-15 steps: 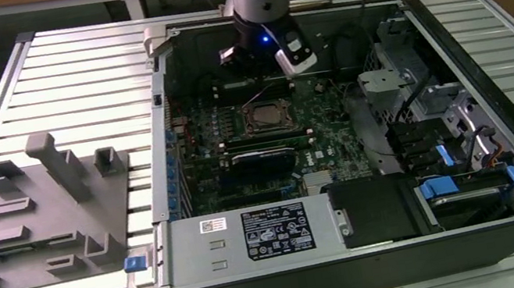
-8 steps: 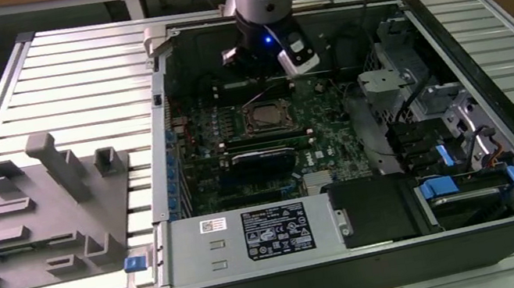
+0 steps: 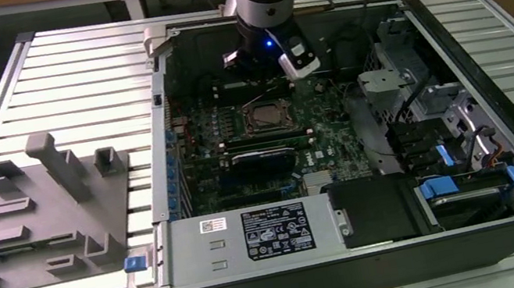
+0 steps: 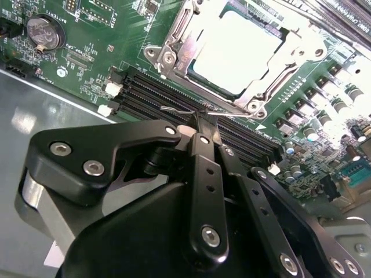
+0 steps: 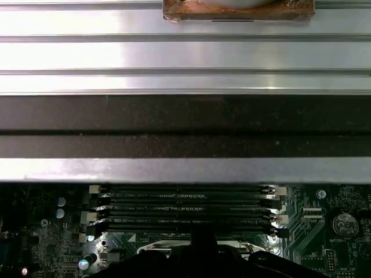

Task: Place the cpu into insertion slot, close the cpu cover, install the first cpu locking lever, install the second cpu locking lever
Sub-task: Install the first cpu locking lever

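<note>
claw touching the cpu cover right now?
Apart. In the second wrist view the claw tip lies short of the cpu cover; a strip of black memory slots shows between them.

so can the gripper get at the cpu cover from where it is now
Likely yes: the gripper hangs over the memory slots right beside the cpu cover, and nothing stands between them or above the cover.

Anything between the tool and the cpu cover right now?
Nothing visible blocks it. In the second wrist view the tool is above the black memory slots, which lie low on the board between it and the cpu cover. A thin wire lever crosses just beyond the tool's tip.
</note>
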Controlling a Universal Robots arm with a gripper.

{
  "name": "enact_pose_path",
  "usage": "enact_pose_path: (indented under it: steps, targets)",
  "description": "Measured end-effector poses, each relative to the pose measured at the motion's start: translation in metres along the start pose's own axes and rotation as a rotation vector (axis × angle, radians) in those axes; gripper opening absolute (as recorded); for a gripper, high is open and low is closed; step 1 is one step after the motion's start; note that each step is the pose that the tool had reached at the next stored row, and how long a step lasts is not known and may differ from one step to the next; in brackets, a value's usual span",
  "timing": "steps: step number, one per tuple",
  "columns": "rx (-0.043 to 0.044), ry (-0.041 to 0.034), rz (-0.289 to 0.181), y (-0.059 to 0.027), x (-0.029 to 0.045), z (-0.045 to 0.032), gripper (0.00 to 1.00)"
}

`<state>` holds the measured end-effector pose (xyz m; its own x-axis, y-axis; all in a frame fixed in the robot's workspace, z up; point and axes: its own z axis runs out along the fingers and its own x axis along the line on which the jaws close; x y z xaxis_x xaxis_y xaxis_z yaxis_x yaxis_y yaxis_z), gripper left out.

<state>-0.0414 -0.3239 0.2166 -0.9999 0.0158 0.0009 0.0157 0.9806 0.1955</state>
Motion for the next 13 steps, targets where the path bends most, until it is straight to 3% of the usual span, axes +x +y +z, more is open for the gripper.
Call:
enact_pose_path:
  steps: [13]
  targets:
    - [-0.0026,-0.0012,0.000,-0.0006,0.0000,0.0029,0.11]
